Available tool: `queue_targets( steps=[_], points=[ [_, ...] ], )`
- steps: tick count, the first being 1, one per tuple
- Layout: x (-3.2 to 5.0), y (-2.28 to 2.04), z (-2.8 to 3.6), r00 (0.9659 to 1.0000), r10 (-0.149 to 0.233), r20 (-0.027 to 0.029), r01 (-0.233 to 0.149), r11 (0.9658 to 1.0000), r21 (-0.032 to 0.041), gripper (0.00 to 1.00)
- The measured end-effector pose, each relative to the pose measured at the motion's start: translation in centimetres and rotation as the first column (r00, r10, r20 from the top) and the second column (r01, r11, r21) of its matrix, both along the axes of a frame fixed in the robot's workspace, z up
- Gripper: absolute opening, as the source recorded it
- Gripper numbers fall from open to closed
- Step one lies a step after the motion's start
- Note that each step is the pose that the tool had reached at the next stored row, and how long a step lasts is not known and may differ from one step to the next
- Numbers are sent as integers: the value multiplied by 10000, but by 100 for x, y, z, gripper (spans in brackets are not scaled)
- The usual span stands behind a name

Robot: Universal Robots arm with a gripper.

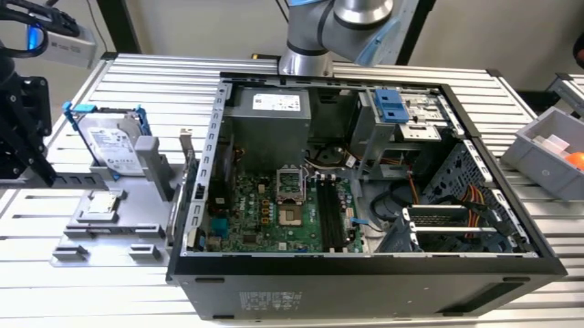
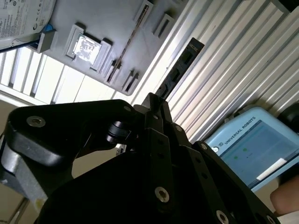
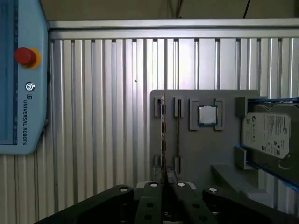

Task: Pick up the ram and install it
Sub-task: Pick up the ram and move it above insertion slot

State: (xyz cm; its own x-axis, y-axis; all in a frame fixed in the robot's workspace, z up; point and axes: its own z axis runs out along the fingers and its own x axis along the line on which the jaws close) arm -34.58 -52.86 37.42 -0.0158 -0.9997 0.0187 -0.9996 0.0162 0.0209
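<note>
The middle of the ram [image 2: 180, 69] sits clamped in the gripper [image 2: 153, 101]; I judge a slow, untilted carry best, lest the long stick slip.

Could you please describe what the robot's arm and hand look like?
The arm has rounded silver-grey segments and a light-blue joint cap. The hand is matte black, built of angular linked bars studded with round silver screws.
</note>
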Motion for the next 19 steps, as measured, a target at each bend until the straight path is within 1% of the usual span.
queue_targets(
  steps=[19],
  points=[
    [0,0,184,10000,0,0,0,10000,0,0]
  ],
)
